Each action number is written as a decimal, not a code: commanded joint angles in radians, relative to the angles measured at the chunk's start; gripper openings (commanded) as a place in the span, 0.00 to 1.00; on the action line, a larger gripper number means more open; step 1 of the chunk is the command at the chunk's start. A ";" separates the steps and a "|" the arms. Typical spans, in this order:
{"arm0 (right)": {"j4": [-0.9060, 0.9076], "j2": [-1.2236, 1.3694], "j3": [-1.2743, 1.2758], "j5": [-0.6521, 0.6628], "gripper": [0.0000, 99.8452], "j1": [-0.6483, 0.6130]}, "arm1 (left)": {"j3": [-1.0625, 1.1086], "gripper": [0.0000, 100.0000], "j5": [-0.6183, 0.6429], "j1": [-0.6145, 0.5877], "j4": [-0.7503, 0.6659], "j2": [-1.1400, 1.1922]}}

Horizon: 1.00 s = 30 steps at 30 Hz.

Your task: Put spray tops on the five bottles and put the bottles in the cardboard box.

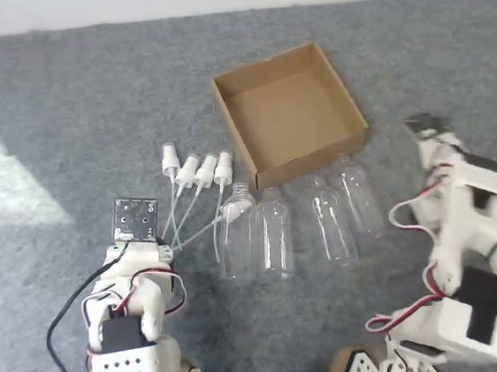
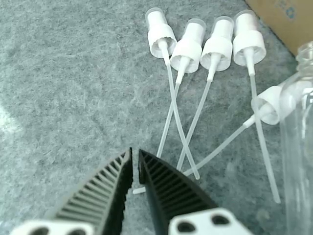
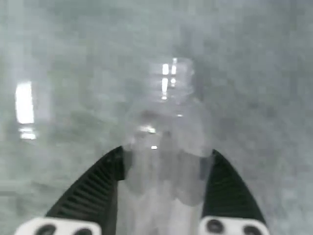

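Note:
Several clear bottles lie side by side on the grey carpet just in front of the cardboard box. Several white spray tops with long tubes lie in a row to their left; one more rests by the neck of the leftmost bottle. My left gripper is shut with nothing in it, hovering just short of the tube ends. Off to the right of the box, my right gripper is closing on another clear bottle, neck pointing away; the same bottle is still on the carpet.
The box is open on top and has nothing inside. The left arm stands at the front left, the right arm at the front right. Bare carpet stretches to the left and behind the box.

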 commanded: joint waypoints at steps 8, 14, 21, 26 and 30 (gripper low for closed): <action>-0.068 -0.010 -0.040 0.094 0.01 0.268 | -0.205 0.02 -0.322 -0.192 0.066 -0.005; -0.071 -0.010 -0.038 0.092 0.01 0.266 | -0.644 0.04 -0.387 -0.193 0.301 0.292; -0.067 -0.010 -0.035 0.101 0.01 0.263 | -1.179 0.07 -0.224 -0.081 0.381 1.059; -0.074 -0.012 0.037 0.239 0.05 0.248 | -1.478 0.07 -0.069 0.014 0.367 1.493; -0.077 -0.012 0.069 0.249 0.08 0.245 | -1.679 0.07 0.020 0.025 0.370 1.726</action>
